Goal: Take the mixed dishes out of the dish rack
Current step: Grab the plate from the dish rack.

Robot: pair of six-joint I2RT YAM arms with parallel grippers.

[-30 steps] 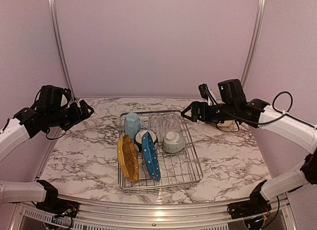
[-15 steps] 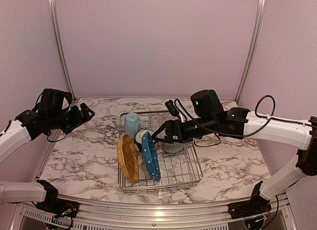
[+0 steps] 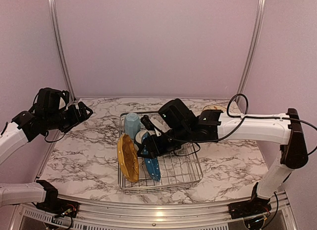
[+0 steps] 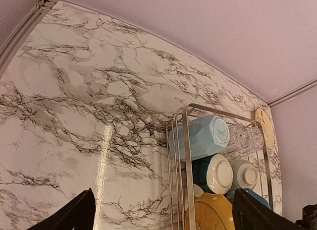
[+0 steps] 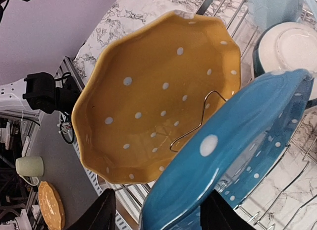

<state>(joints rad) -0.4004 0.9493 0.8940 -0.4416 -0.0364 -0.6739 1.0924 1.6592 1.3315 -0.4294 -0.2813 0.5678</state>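
Observation:
The silver dish rack (image 3: 179, 171) stands mid-table. In it are a yellow dotted plate (image 3: 127, 158), a white-dotted blue plate (image 3: 151, 166), a light blue mug (image 3: 132, 125) and a dark-teal-and-white bowl (image 4: 216, 173). It also holds a grey-green bowl (image 4: 245, 173) and clear glasses (image 4: 242, 136). A beige plate (image 3: 213, 108) lies on the table at the back right. My right gripper (image 3: 143, 149) is open over the rack, and its jaws straddle the blue plate's rim (image 5: 233, 150), next to the yellow plate (image 5: 158, 96). My left gripper (image 3: 84, 111) is open and empty, raised left of the rack.
The marble table (image 3: 79, 155) extends left and right of the rack. My right arm (image 3: 233, 126) stretches across the rack's back half and hides the glasses and the grey-green bowl in the top view. Pink walls close the back and sides.
My right arm has swung from the back right, leftward and down over the rack, to the blue plate's rim. The beige plate now shows at the back right. My left arm has barely moved.

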